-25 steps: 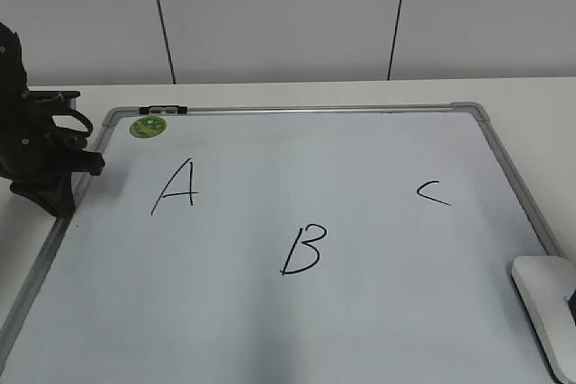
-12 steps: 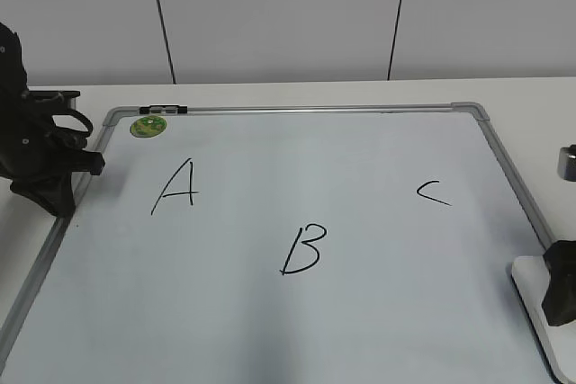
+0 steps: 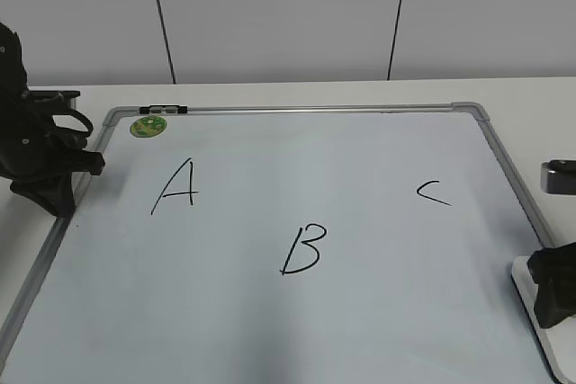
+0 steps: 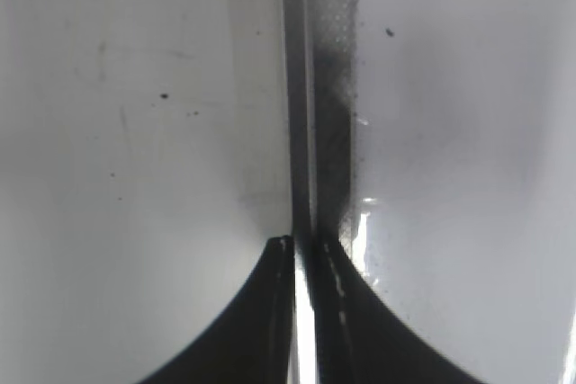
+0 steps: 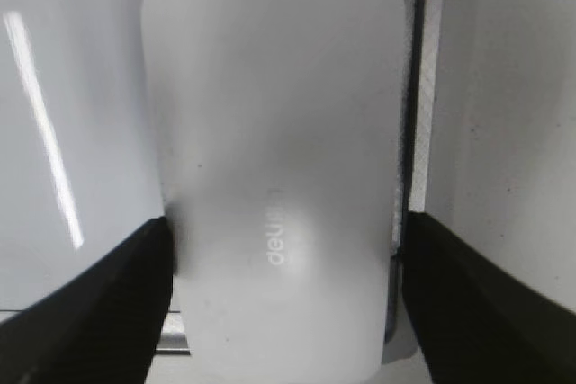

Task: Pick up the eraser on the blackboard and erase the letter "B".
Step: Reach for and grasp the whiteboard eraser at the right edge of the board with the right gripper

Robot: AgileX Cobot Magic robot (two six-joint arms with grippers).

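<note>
Two arms are in view, but only the right one is anywhere near the eraser [image 5: 279,168]. That white block lies at the lower right corner of the blackboard [image 3: 360,330], beside the grey frame, and the right gripper [image 5: 283,249] hangs directly over it. In the right wrist view the dark fingers [image 5: 108,312] stand wide apart, one at each long side of the block, touching or nearly touching its flanks; I cannot tell whether they press on it yet, and nothing is lifted. The eraser's long axis runs away from the wrist camera, so the jaws span its narrow width, which suits a squeeze across the short side.

The letter "B" [image 3: 301,249] sits near the middle of the blackboard, well apart from the eraser and off to its left, untouched. The left gripper [image 4: 301,245] rests over the frame at the far left edge, fingers pressed together and empty, much farther from the eraser.
</note>
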